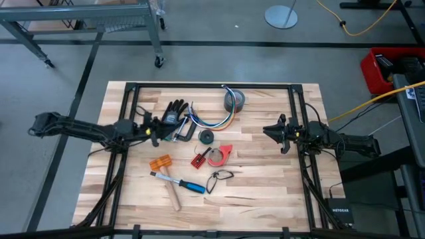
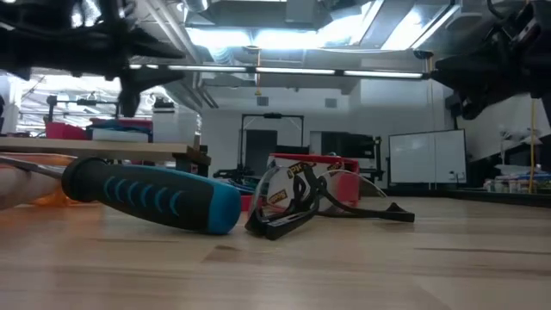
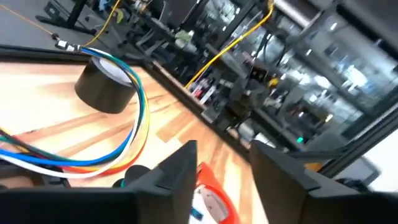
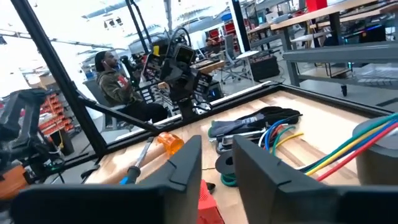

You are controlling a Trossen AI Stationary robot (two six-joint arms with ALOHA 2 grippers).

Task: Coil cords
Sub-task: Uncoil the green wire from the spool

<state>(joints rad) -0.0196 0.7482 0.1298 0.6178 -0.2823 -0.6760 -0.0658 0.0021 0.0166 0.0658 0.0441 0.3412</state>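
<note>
The cords point(image 1: 211, 121), a loose bundle of blue, yellow, white and orange wires, lay on the table point(image 1: 265, 179), curving from just beside the black glove point(image 1: 174, 110) to the grey tape roll point(image 1: 234, 101), one end draped over that roll. The left gripper point(image 1: 158, 129) was beside the glove, on the side away from the roll, near the cords' glove end but not on them; its fingers stood apart, with nothing between them. The left arm reached in high and nearly level across the table edge. The right gripper point(image 1: 273, 133) hovered well apart from the cords, beyond the roll, fingers parted and empty. The right arm likewise stretched in level, pointing toward the roll.
</note>
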